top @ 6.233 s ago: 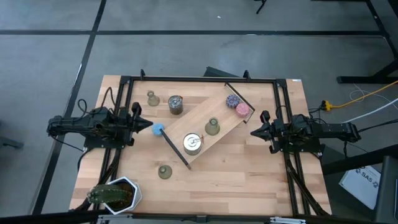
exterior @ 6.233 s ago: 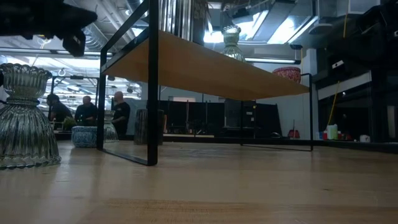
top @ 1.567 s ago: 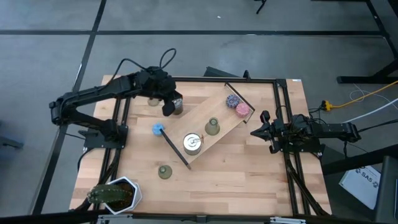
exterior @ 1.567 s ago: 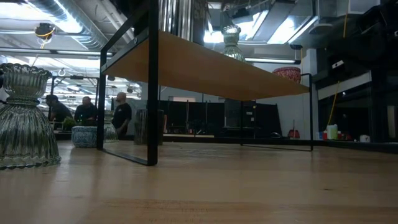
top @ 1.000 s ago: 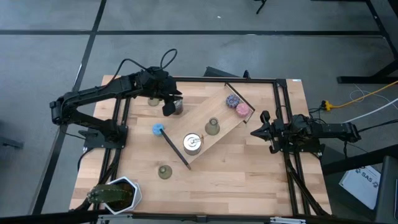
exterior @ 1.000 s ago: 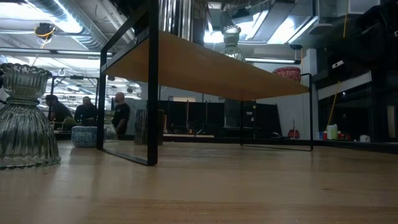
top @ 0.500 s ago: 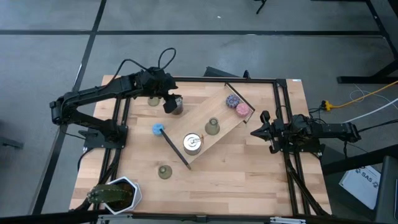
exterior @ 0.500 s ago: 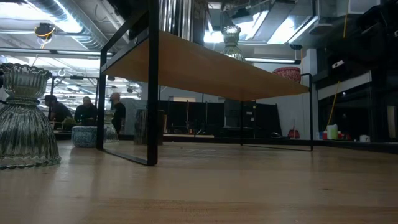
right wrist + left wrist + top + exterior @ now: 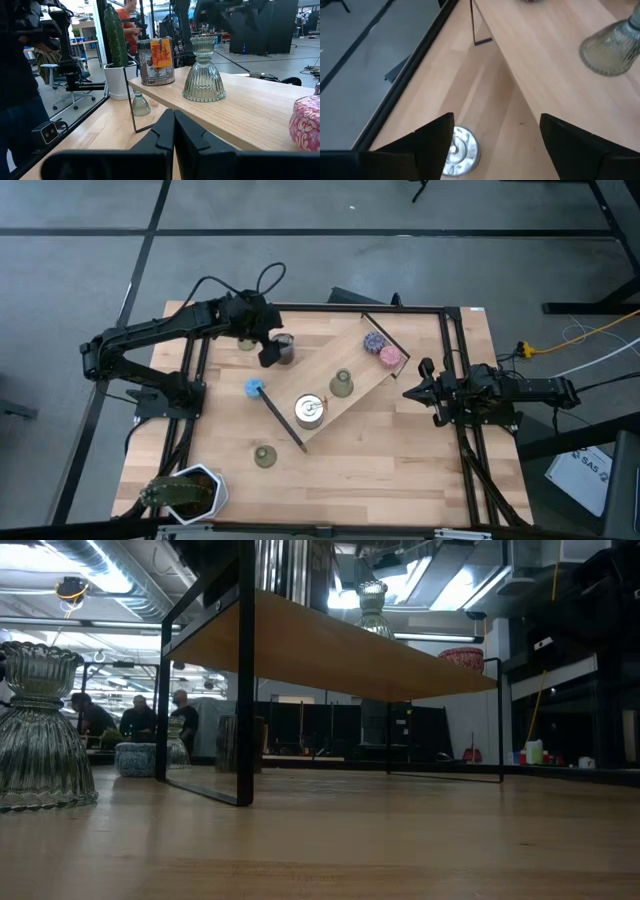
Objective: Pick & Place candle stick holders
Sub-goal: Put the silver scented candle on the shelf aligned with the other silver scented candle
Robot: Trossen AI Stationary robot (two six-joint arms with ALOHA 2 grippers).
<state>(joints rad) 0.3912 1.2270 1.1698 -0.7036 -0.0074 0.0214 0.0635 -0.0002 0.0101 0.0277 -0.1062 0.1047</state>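
**Candle stick holders: three on the table, none gripped**

Candle stick holders: one (image 9: 342,384) stands upright on the raised wooden shelf (image 9: 350,370), between the silver tin (image 9: 309,410) at the shelf's lower end and the pink puck (image 9: 389,357) and purple puck (image 9: 373,340) at its upper end. A second (image 9: 264,456) sits on the table (image 9: 400,470) near the front, not far from the potted cactus (image 9: 180,492). A third (image 9: 245,338) is near the back edge, partly hidden by the left arm.

Left gripper (image 9: 272,352) is over the back of the table, hanging above a round tin (image 9: 284,348) just beside that third holder. Wrist view shows its fingers (image 9: 436,137) spread with nothing between them; a silver lid (image 9: 458,151) is below and the shelf holder (image 9: 612,42) farther off.

Right gripper (image 9: 410,393) waits at the table's right side, fingers (image 9: 165,132) pressed together, empty, pointing at the shelf.

Blue puck (image 9: 254,388) lies on the table just beside the shelf's lower leg.

Low view: a holder (image 9: 40,730) at left, people in the room behind.
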